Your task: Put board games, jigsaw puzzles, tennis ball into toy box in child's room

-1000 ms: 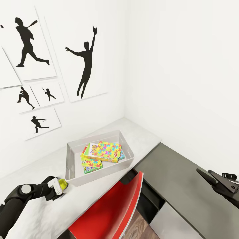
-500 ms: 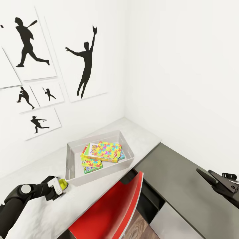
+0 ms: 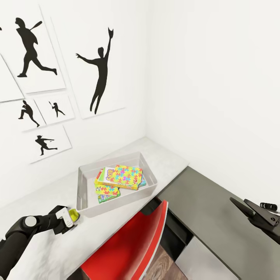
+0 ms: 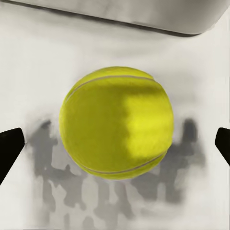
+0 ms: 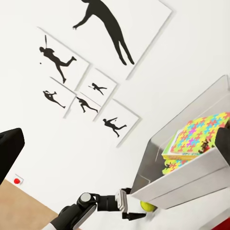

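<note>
My left gripper point(image 3: 71, 217) sits low over the pale grey-white surface point(image 3: 42, 249), fingers spread wide on either side of the small yellow-green felt tennis ball point(image 4: 116, 122), not touching it. In the head view the ball point(image 3: 73, 215) rests on the surface at about seven o'clock from the shallow light-grey flared toy box point(image 3: 86, 208), just beside its near wall. The box already holds a multicoloured jigsaw-mosaic puzzle box point(image 3: 126, 177) stacked on other flat printed boxes.

I judge the ball light, springy and inclined to roll. Its fuzzy skin should give decent grip, so I would pinch it across its widest middle, fingers level with its equator, and press gently so it does not squirt out.

My left arm point(image 3: 23, 229) reaches in from eight o'clock, forearm nearly level, wrist pointing towards the box. My right gripper point(image 3: 243, 206) hangs at four o'clock over the lower dark-grey cabinet top point(image 3: 210, 217); its fingers stand apart and hold nothing.
</note>
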{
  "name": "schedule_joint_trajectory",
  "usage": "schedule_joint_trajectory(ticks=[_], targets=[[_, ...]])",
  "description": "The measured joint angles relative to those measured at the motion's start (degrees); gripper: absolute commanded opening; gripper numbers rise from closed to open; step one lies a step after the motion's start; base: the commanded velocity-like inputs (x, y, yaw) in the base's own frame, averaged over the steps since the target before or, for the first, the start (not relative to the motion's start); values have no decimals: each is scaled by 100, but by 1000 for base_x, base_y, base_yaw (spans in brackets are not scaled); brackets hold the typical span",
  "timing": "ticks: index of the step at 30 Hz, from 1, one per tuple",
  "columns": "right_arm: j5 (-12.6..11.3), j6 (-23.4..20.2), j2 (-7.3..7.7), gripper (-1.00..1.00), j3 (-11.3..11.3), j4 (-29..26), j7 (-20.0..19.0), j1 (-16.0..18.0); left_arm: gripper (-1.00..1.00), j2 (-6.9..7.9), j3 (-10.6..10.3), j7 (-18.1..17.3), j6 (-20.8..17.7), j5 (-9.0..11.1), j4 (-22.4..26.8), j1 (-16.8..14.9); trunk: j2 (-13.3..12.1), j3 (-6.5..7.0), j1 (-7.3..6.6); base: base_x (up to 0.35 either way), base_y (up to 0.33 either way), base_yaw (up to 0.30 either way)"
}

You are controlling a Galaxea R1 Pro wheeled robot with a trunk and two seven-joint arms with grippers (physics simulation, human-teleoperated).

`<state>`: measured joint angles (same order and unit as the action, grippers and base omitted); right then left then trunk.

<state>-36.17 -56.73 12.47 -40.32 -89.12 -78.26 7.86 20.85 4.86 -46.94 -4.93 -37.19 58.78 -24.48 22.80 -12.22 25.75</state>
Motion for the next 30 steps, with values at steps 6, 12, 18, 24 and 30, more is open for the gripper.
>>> schedule_joint_trajectory(ticks=[6, 12, 18, 24, 30], targets=[[0, 0, 0, 100, 0, 0, -1, 0, 100, -7, 0, 228, -10, 12, 0, 0, 0, -13, 0, 0, 0, 0], [0, 0, 0, 100, 0, -2, -4, 0, 100, -6, 0, 281, -12, 30, 0, 0, 0, -15, 0, 0, 0, 0], [0, 0, 0, 100, 0, -3, -8, 0, 100, -6, 0, 290, -15, 33, 0, 0, 0, -16, 0, 0, 0, 0], [0, 0, -1, 100, 0, -1, -8, 0, 100, -9, 0, 306, -38, 39, 0, -3, 0, -16, 0, 0, 0, 0], [0, 0, -2, 100, 0, 0, -9, 0, 100, -37, 0, 313, -61, 39, 0, -8, 0, -16, 0, 0, 0, 0]])
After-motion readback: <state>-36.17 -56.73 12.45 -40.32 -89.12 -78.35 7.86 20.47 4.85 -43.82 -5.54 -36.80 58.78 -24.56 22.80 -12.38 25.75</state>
